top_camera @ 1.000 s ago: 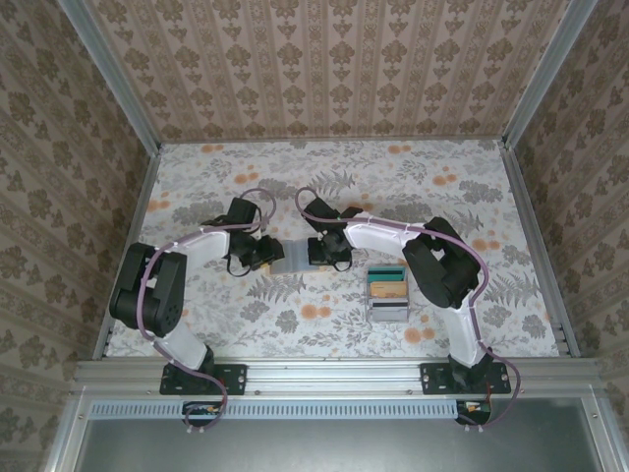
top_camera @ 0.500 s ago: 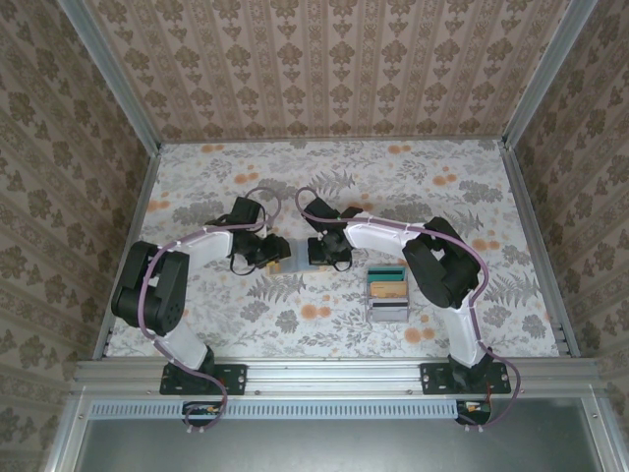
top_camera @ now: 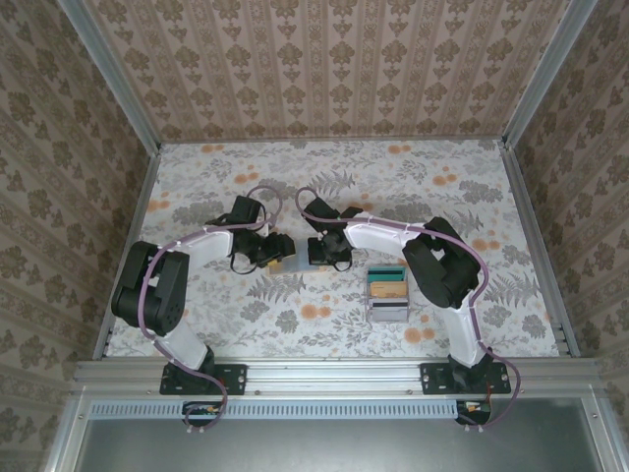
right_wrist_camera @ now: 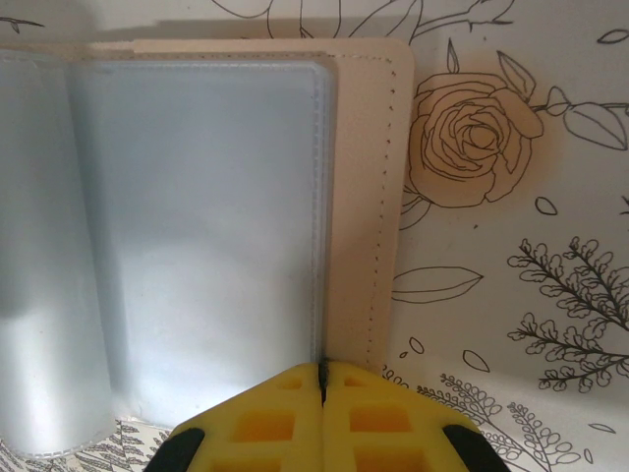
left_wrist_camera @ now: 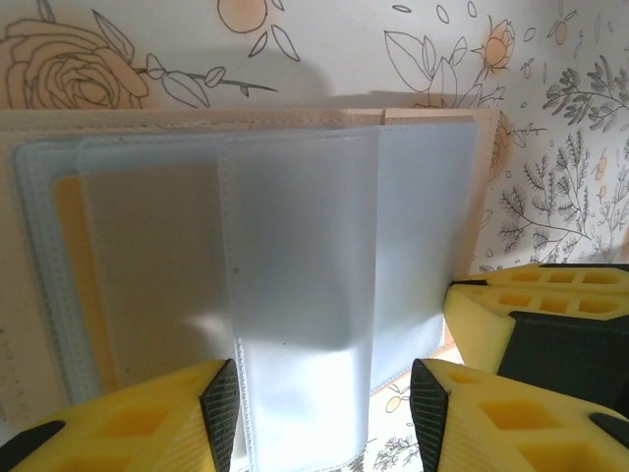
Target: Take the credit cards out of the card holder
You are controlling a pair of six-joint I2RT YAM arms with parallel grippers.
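Note:
The card holder point(top_camera: 292, 262) lies open on the table between both grippers, its tan cover point(left_wrist_camera: 197, 120) rimming frosted grey-blue sleeves. A yellow credit card point(left_wrist_camera: 71, 246) shows through the leftmost sleeve. My left gripper point(left_wrist_camera: 324, 418) is open over the holder's near edge, with one loose sleeve point(left_wrist_camera: 300, 295) between its fingers. My right gripper point(right_wrist_camera: 321, 379) is shut, tips resting on the seam between sleeve and tan cover point(right_wrist_camera: 359, 197). Its yellow fingers point(left_wrist_camera: 511, 305) show at the right of the left wrist view. From above the grippers point(top_camera: 278, 254) point(top_camera: 316, 251) nearly meet.
A clear compartment box point(top_camera: 387, 293) holding teal, tan and grey pieces stands just right of the right gripper. Metal rails and patterned walls bound the floral table point(top_camera: 334, 177). Open tabletop lies behind and in front of the grippers.
My left gripper has slid right onto the card holder, covering part of its left side from above, and its jaws have widened. The right arm has stayed put.

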